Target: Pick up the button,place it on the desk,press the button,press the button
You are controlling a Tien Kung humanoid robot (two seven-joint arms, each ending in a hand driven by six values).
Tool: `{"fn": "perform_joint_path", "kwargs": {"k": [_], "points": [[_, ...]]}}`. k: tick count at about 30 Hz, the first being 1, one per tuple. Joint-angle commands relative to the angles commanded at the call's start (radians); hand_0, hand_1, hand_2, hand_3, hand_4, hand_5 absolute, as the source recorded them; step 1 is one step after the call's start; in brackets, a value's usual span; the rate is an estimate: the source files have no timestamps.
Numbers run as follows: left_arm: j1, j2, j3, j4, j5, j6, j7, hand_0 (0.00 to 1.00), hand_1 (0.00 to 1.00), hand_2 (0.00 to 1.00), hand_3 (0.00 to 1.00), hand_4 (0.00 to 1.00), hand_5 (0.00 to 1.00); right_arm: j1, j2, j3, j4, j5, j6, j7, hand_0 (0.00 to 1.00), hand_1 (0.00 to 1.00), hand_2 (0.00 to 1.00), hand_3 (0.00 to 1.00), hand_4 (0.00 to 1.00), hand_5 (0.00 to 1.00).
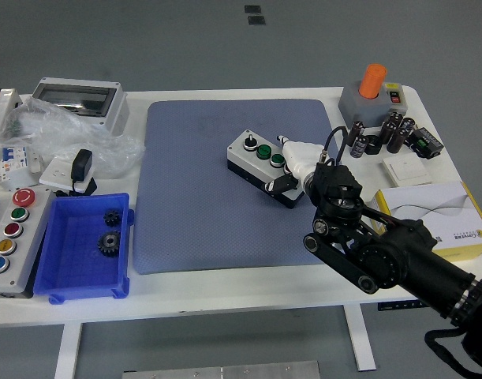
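Button box (pixel 266 164) lies on the blue mat (pixel 193 197) on the bench. Right hand (pixel 297 162) is clamped on its near end. Risk: releasing unevenly could skew the box.

The right hand (pixel 292 170) is seen closed on the button box (pixel 260 160), which rests on the blue mat (pixel 193 205).

Lying by the fingers (pixel 292 183): one button box (pixel 264 164). Beyond: two gears (pixel 110 230), one blue bin (pixel 67 272), one mat (pixel 201 197).
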Motion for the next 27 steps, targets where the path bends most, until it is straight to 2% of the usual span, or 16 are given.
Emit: {"fn": "perform_joint_path", "kwargs": {"k": [1, 7, 8, 13, 14, 16, 19, 20, 22, 25, 26, 27], "points": [[0.000, 0.000, 0.001, 0.000, -0.001, 0.000, 0.000, 0.596, 0.527, 0.512, 0.603, 0.620, 0.318, 0.000, 0.000, -0.002, 0.000, -0.001, -0.004, 0.000, 0.208, 0.437, 0.518, 0.640, 0.716, 0.224], [0.000, 0.000, 0.005, 0.000, -0.005, 0.000, -0.003, 0.596, 0.527, 0.512, 0.603, 0.620, 0.318, 0.002, -0.002, -0.014, 0.002, -0.012, -0.028, 0.000, 0.208, 0.437, 0.518, 0.640, 0.716, 0.224], [0.000, 0.000, 0.006, 0.000, -0.006, 0.000, -0.003, 0.593, 0.525, 0.512, 0.602, 0.616, 0.317, 0.002, -0.003, -0.016, 0.003, -0.012, -0.029, 0.000, 0.178, 0.408, 0.463, 0.542, 0.607, 0.151], [-0.001, -0.001, 0.007, 0.000, -0.007, 0.000, -0.005, 0.593, 0.525, 0.512, 0.602, 0.616, 0.317, 0.002, -0.007, -0.027, 0.014, -0.013, -0.030, 0.000, 0.178, 0.408, 0.463, 0.542, 0.607, 0.151], [-0.001, -0.001, 0.007, 0.000, -0.008, 0.000, -0.005, 0.590, 0.528, 0.512, 0.603, 0.614, 0.315, 0.002, -0.010, -0.029, 0.018, -0.011, -0.032, 0.000, 0.173, 0.399, 0.401, 0.431, 0.581, 0.073], [-0.001, -0.002, 0.007, 0.000, -0.008, 0.000, -0.006, 0.590, 0.528, 0.512, 0.603, 0.614, 0.315, 0.002, -0.015, -0.033, 0.028, -0.009, -0.039, 0.000, 0.173, 0.399, 0.401, 0.431, 0.581, 0.073], [0.000, -0.002, 0.008, 0.000, -0.010, 0.000, -0.007, 0.590, 0.528, 0.512, 0.603, 0.614, 0.315, 0.008, -0.038, -0.045, 0.058, -0.003, -0.053, 0.000, 0.173, 0.399, 0.401, 0.431, 0.581, 0.073], [0.000, -0.002, 0.008, 0.000, -0.010, 0.000, -0.007, 0.589, 0.528, 0.513, 0.603, 0.614, 0.314, 0.010, -0.045, -0.049, 0.066, -0.003, -0.055, 0.000, 0.169, 0.396, 0.390, 0.417, 0.467, 0.049], [0.001, -0.003, 0.008, 0.000, -0.011, 0.000, -0.006, 0.589, 0.528, 0.513, 0.603, 0.614, 0.314, 0.025, -0.078, -0.069, 0.099, 0.013, -0.058, 0.000, 0.169, 0.396, 0.390, 0.417, 0.467, 0.049], [0.002, -0.003, 0.008, 0.000, -0.012, 0.000, -0.005, 0.589, 0.528, 0.513, 0.603, 0.614, 0.314, 0.057, -0.131, -0.106, 0.144, 0.042, -0.083, 0.051, 0.169, 0.396, 0.390, 0.417, 0.467, 0.049], [0.002, -0.003, 0.007, 0.000, -0.011, 0.000, -0.005, 0.589, 0.528, 0.513, 0.604, 0.613, 0.314, 0.071, -0.151, -0.124, 0.158, 0.057, -0.101, 0.075, 0.174, 0.406, 0.389, 0.451, 0.459, 0.002], [0.002, -0.003, 0.007, 0.000, -0.011, 0.000, -0.005, 0.589, 0.528, 0.513, 0.604, 0.613, 0.314, 0.081, -0.168, -0.140, 0.169, 0.072, -0.118, 0.096, 0.174, 0.406, 0.389, 0.451, 0.459, 0.002]]}}
